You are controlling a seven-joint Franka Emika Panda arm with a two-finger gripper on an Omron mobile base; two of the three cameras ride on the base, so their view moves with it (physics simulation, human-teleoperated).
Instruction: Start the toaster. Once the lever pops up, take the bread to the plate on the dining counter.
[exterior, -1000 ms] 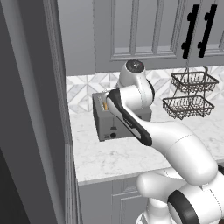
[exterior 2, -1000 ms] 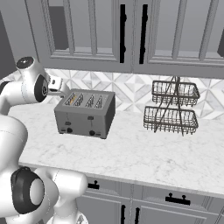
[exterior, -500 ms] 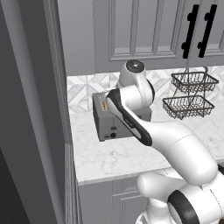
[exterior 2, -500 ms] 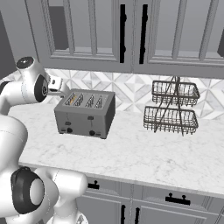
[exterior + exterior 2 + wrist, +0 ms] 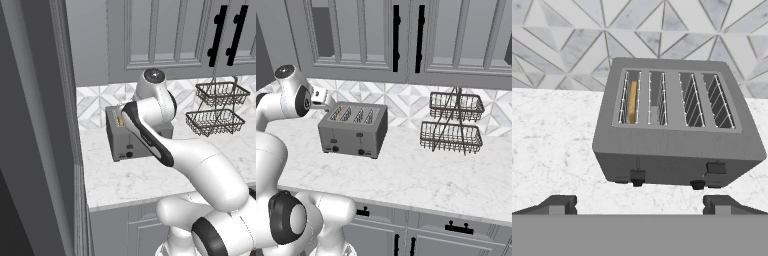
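The boxy grey metal four-slot toaster (image 5: pixel 674 125) is seen standing on the white grey-veined marble worktop (image 5: pixel 406 175), close to the patterned tile backsplash. In the hand view a thin golden-tan slice of bread (image 5: pixel 632 101) is seated on edge in the leftmost slot; the other three slots appear bare. Two dark slider levers are noted on the front face: the left lever (image 5: pixel 637 175) sits low and the right lever (image 5: pixel 716 167) slightly higher, so it cannot be told from this whether the left one has been pressed home.

Handling judgement: the toaster is taken to be heavy and rigid, unlikely to slide under a downward push on a lever. The lever is small and stiff, best pressed from above with one fingertip, not pinched. The bread is judged light, thin and crumbly, perhaps warm later; it should be gripped across its flat faces at the exposed top edge, gently, and drawn straight up out of the slot.

Arm pose: the white arm is folded high beside the toaster, with the hand camera looking down and slightly forward onto the toaster's top and front. The two-finger gripper (image 5: pixel 640 204) is held above and in front of the appliance, touching nothing, with its dark fingertips (image 5: pixel 558 204) spread fully apart and nothing between them. A two-tier dark wire basket rack (image 5: pixel 452 123) stands well apart.
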